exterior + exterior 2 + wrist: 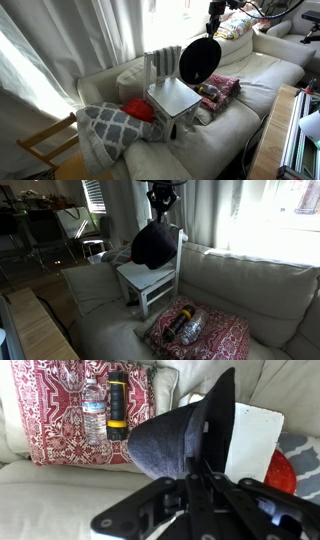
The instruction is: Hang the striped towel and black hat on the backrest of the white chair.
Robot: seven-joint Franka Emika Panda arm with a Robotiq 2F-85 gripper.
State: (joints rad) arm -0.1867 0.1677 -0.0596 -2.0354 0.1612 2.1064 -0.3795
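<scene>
The white chair [175,98] stands on the sofa; it also shows in the other exterior view [145,278]. The striped towel [162,60] hangs over its backrest. My gripper [212,32] is shut on the brim of the black hat [200,62], which dangles in the air beside the backrest, above the seat's edge. In an exterior view the gripper [160,216] holds the hat [153,246] in front of the backrest. In the wrist view the jaws [188,472] pinch the hat [178,438] over the white seat [250,438].
A red-pink patterned cloth [50,410] lies on the sofa with a water bottle [93,410] and a black-and-yellow flashlight [117,408]. A lattice pillow [108,125] and a red object [138,110] lie beside the chair. A tan wooden chair [45,145] stands off the sofa.
</scene>
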